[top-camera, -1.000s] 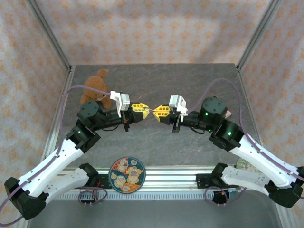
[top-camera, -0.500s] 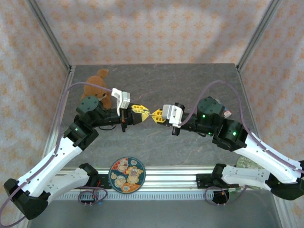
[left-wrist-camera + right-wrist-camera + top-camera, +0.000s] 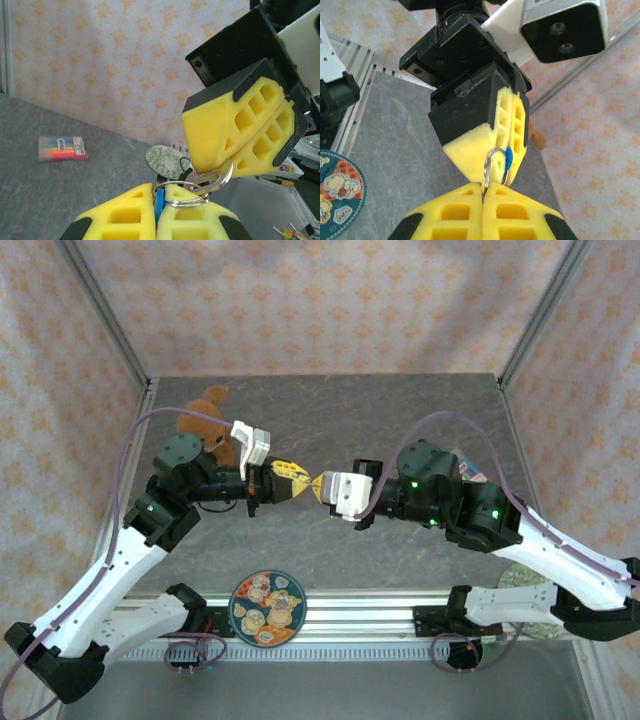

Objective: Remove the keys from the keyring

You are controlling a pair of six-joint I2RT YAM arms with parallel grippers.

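Left gripper (image 3: 298,476) clamped on keyring (image 3: 181,198), blue tag (image 3: 159,206) between its fingers. Right gripper (image 3: 322,487) pinches key (image 3: 209,177); tips nearly meet above table (image 3: 330,410) middle.

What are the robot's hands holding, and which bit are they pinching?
The left hand pinches the keyring by its blue tag; the right hand pinches a silvery key hanging on that ring.

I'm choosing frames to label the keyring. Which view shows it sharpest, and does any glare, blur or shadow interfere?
Left wrist view: sharpest, keyring close and in focus, small glints, nothing washed out. Right wrist view: crisp too, but it is seen obliquely. Top view: even light, no hard shadows, yet the keyring between left gripper and right gripper is too small to make out.
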